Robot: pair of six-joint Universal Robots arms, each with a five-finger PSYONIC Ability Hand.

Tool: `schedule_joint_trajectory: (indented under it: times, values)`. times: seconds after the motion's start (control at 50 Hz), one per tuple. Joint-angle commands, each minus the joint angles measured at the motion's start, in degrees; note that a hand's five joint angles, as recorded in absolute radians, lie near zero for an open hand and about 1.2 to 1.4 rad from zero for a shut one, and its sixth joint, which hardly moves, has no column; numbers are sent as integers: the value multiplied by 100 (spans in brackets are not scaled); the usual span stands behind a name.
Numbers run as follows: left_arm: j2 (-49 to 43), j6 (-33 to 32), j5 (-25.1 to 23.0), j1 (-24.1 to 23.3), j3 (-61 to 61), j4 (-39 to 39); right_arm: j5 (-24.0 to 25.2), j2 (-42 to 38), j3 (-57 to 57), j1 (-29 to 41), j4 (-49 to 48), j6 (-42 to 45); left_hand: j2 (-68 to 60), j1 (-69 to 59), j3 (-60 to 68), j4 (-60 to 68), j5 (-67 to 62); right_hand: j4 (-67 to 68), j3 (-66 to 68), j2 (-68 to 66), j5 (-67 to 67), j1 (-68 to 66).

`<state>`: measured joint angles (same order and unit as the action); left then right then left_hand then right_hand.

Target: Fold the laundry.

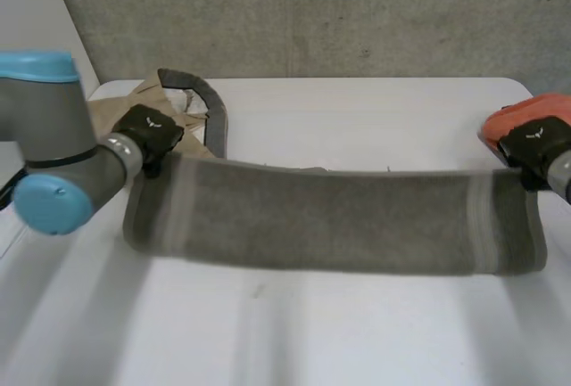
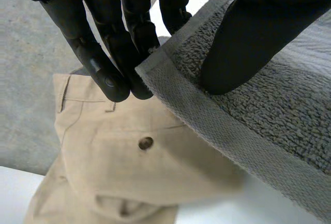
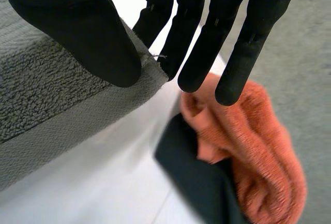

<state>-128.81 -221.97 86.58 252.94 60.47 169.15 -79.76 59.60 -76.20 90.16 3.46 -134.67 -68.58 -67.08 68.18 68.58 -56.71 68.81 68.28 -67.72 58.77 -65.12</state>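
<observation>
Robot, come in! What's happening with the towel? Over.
Left hand pinching one corner of grey towel, right hand the other. Towel stretched between them. Tan trousers by left hand, orange cloth by right.

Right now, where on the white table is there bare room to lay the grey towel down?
The near strip of the white table, in front of the grey terry towel stretched between the left hand and right hand, is bare. So is the far middle, between the beige trousers and the orange cloth. Both far corners are crowded.
</observation>
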Motion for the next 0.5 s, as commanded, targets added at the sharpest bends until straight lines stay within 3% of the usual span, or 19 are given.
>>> schedule_joint_trajectory:
  times: [0.02,0.1,0.14,0.16,0.18,0.26,0.3,0.42,0.5]
  values:
    - [-978,-30,447,-272,-1414,-14,-312,-800,1044,300,-240,-147,-1142,-1292,1182,1142,-1329,1119,1172,-1228,1123,-1488]
    - [-1479,-30,711,-421,-2152,-84,-566,-1449,1808,484,-381,-156,-1142,-1292,1182,1142,-1329,684,737,-792,688,-1053]
    - [-1690,14,860,-474,-2469,-145,-698,-1661,2046,529,-372,-148,-1142,-1292,1182,1142,-1329,-3270,-3217,3162,-3266,2901]
    - [-1734,22,896,-491,-2548,-163,-794,-1749,2143,546,-355,-130,388,238,-348,-389,201,-5372,-5319,5263,-5368,5003]
    - [-1752,49,948,-518,-2627,-207,-1021,-1880,2292,625,-285,-87,5858,5708,-5818,-5858,5671,-5881,-5828,5772,-5877,5512]
    - [-1569,224,931,-676,-2506,-234,-1383,-1777,2233,722,171,-112,5858,5708,-5818,-5858,5671,-5881,-5828,5772,-5877,5512]
    - [-1437,321,896,-711,-2357,-225,-1323,-1584,2057,705,400,-200,5858,5708,-5818,-5858,5671,-5881,-5828,5772,-5877,5512]
    - [-726,847,843,-729,-1541,-120,-420,-303,794,381,1033,-814,5858,5708,-5818,-5858,5671,-5881,-5828,5772,-5877,5512]
    - [-313,1050,782,-729,-943,82,82,261,-76,-6,1262,-781,5858,5708,-5818,-5858,5671,-5881,-5828,5772,-5877,5512]
